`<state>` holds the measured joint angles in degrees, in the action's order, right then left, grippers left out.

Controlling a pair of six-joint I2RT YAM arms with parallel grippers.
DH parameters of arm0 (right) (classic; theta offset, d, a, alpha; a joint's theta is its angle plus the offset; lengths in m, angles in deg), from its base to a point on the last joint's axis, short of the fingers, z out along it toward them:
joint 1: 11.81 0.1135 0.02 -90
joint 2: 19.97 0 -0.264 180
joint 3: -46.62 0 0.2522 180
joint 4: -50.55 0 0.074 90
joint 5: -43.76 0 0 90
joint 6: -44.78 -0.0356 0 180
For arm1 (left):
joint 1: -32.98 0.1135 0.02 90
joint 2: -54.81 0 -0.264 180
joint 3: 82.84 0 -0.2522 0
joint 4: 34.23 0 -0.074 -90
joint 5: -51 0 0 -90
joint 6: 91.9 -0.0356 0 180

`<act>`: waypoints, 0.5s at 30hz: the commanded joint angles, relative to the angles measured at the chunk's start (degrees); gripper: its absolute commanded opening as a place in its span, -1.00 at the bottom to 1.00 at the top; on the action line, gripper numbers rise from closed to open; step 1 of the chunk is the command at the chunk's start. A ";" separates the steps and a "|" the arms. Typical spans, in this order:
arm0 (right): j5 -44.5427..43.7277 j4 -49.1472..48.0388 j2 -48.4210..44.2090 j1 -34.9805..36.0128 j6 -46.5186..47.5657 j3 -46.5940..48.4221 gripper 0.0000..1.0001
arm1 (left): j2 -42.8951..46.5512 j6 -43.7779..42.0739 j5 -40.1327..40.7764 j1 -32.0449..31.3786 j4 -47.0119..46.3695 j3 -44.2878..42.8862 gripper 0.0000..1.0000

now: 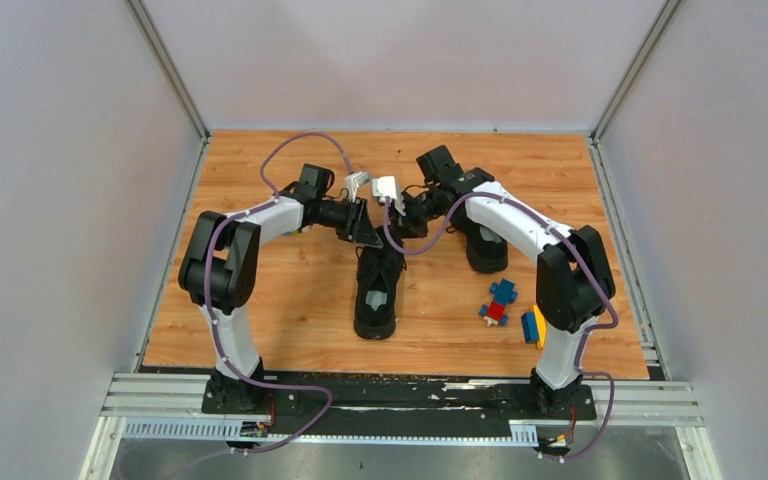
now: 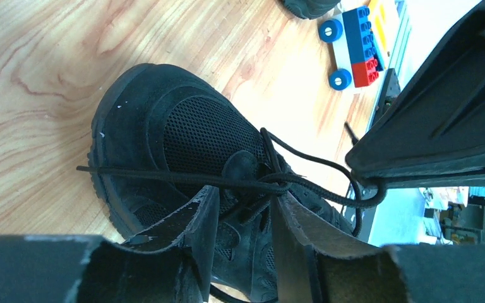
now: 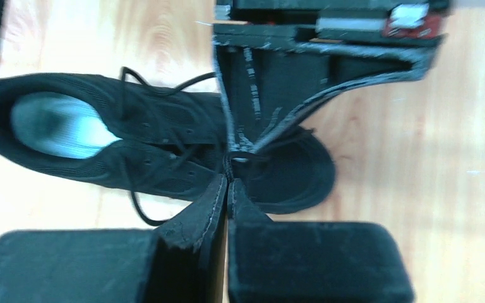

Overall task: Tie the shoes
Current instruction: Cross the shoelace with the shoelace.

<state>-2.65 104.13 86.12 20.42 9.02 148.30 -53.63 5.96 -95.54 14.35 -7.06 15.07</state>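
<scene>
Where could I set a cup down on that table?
Bare wood between the left arm and the middle shoe, and along the far wall. Crowded where both arms meet, and around the second shoe and toy blocks.

We see both shoes point(image 1: 377, 290) black all over, with a fine mesh pattern across the toe between plain panels. Their laces point(image 2: 164, 175) are black too, and the insole point(image 3: 63, 129) is pale grey. The table point(image 1: 290, 300) is orange-brown wood streaked with darker grain. We find the blocks point(image 2: 353, 44) blue, red and yellow. The arms point(image 1: 280, 212) are white with black joints, their cables point(image 1: 305, 137) purple. The walls point(image 1: 60, 150) are pale grey.
</scene>
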 commanded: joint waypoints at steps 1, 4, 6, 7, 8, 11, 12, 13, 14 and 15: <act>8.05 -0.29 -1.22 -0.18 -11.25 -3.29 -1.00 | 1.10 -0.27 -2.45 -0.26 -1.18 -1.08 -0.24; 12.60 -5.69 -1.52 -1.61 -18.77 -6.85 -1.00 | 1.65 -1.60 -2.24 -0.24 0.26 -1.14 -0.40; 14.74 -9.49 -1.66 -2.52 -23.04 -9.02 -1.00 | 1.80 -2.55 -2.26 -0.26 1.51 -1.32 -0.48; 15.41 -10.66 -1.73 -2.72 -24.49 -9.83 -1.00 | 1.86 -3.01 -2.31 -0.26 1.87 -1.42 -0.50; 15.77 -11.71 -1.76 -2.90 -25.60 -10.46 -1.00 | 1.90 -3.19 -2.39 -0.26 2.52 -1.48 -0.54; 16.62 -14.01 -1.92 -3.28 -29.31 -12.00 -1.00 | 2.14 -3.54 -2.25 -0.24 3.26 -1.56 -0.58; 16.90 -14.52 -2.07 -3.31 -30.19 -12.51 -1.00 | 2.16 -3.55 -2.19 -0.26 3.32 -1.59 -0.59; 17.02 -14.90 -2.21 -3.31 -30.59 -13.08 -1.00 | 2.22 -3.55 -2.19 -0.26 3.43 -1.66 -0.60; 17.00 -15.15 -2.38 -3.31 -30.67 -13.71 -1.00 | 2.29 -3.55 -2.07 -0.26 3.54 -1.69 -0.61; 16.68 -15.27 -2.52 -3.31 -30.64 -14.36 -1.00 | 2.47 -3.70 -1.99 -0.26 3.79 -1.86 -0.62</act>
<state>10.29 93.88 85.99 16.99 -17.05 135.75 -53.63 3.93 -95.73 14.33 -4.72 15.07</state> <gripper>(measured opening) 0.015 0.199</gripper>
